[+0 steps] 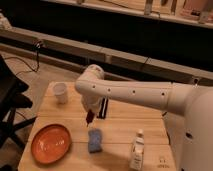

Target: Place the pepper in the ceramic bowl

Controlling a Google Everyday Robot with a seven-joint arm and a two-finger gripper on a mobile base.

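The pepper (89, 118) is a small dark red item hanging at the tip of my gripper (90, 114), which is shut on it and holds it above the wooden table. The gripper is at the table's middle, just above the blue sponge. The ceramic bowl (51, 144) is a wide, shallow orange-red dish at the table's front left, to the lower left of the gripper and apart from it. My white arm reaches in from the right.
A white cup (60, 92) stands at the back left. A black ribbed block (104, 108) lies just right of the gripper. A blue sponge (94, 140) lies below it. A white bottle (137, 150) stands at the front right. A dark chair is off the table's left.
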